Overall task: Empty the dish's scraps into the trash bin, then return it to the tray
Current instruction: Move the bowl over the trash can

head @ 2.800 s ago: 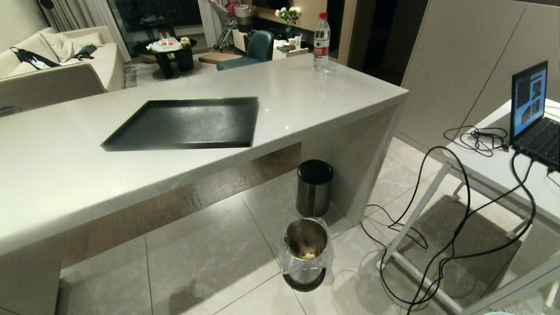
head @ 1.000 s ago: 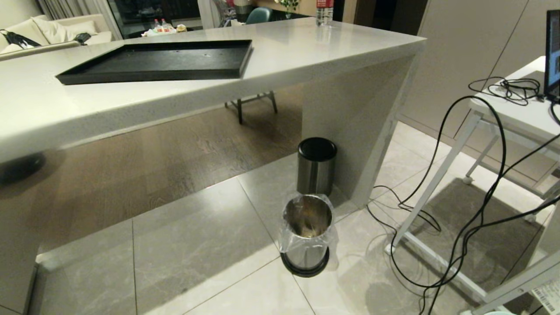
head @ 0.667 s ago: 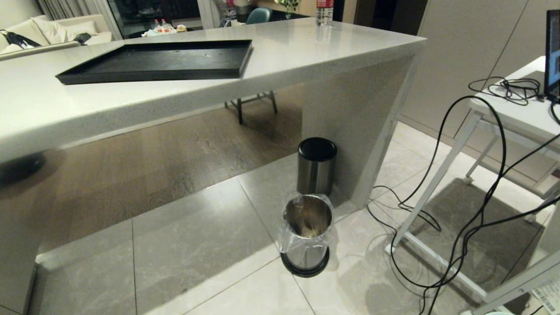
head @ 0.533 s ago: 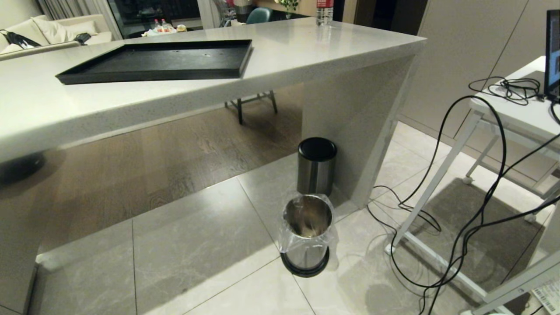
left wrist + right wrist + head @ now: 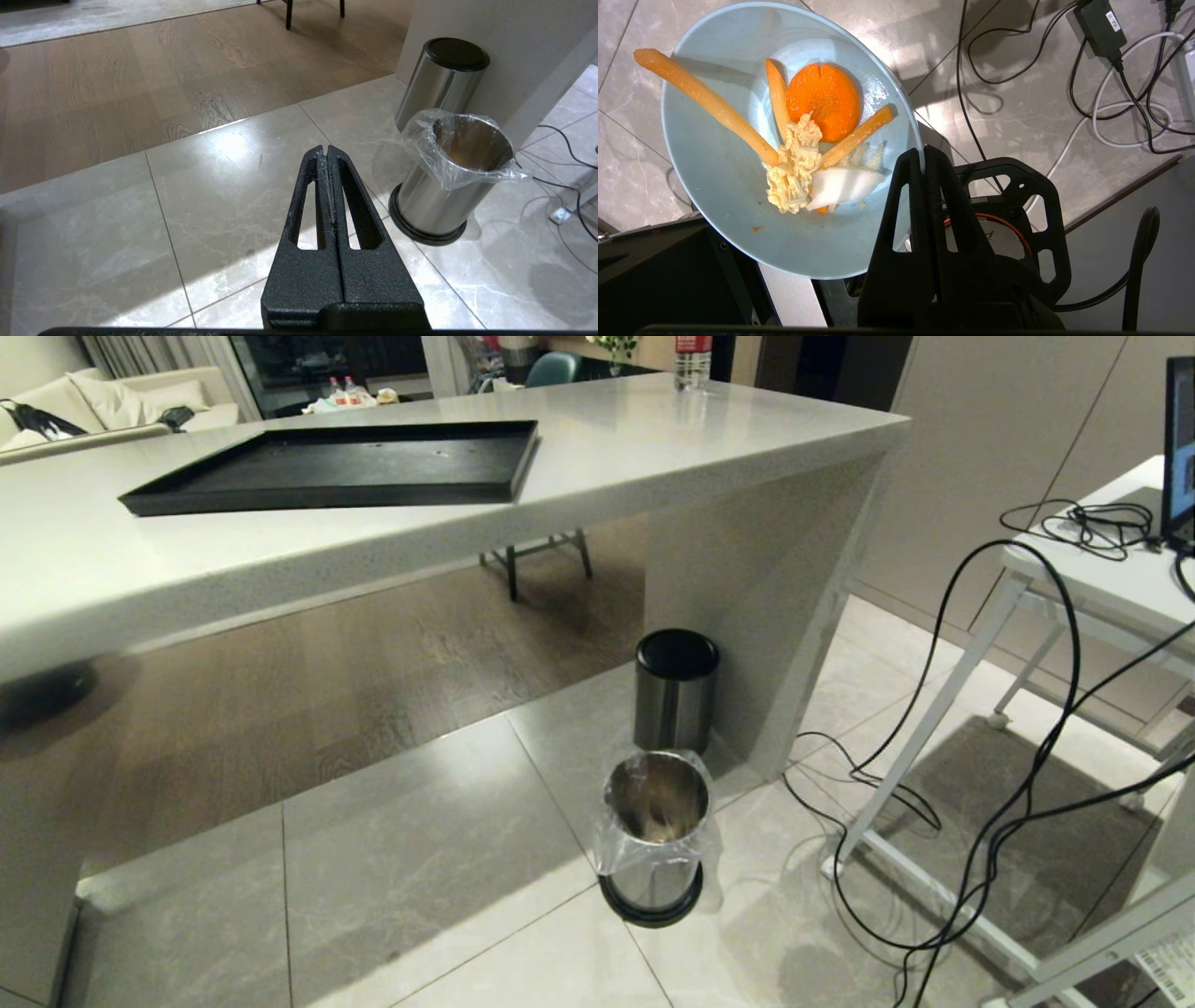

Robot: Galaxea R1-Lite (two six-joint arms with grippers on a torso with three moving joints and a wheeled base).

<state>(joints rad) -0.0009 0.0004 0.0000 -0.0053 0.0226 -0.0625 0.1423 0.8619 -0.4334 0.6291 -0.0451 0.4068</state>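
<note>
Pinched tight on the rim of the small round light-blue dish (image 5: pixel 738 154), the right gripper (image 5: pixel 923 154) holds it above the grey tiled floor (image 5: pixel 1017 116), carrot slices and pale scraps (image 5: pixel 803 140) lying inside. Black and white cables (image 5: pixel 1111 93) trail across the tiles beyond. Parked over the floor, the left gripper (image 5: pixel 327 151) has its fingers pressed together and empty, near the shiny steel trash bin with a clear liner (image 5: pixel 653 840). On the pale counter (image 5: pixel 653 439) sits the flat black rectangular tray (image 5: pixel 345 467).

Both the left end effector (image 5: pixel 327 151) and the right end effector (image 5: pixel 923 151) are matte black with a rough, grainy finish; each finger is a long tapering wedge pierced by an elongated slot.
</note>
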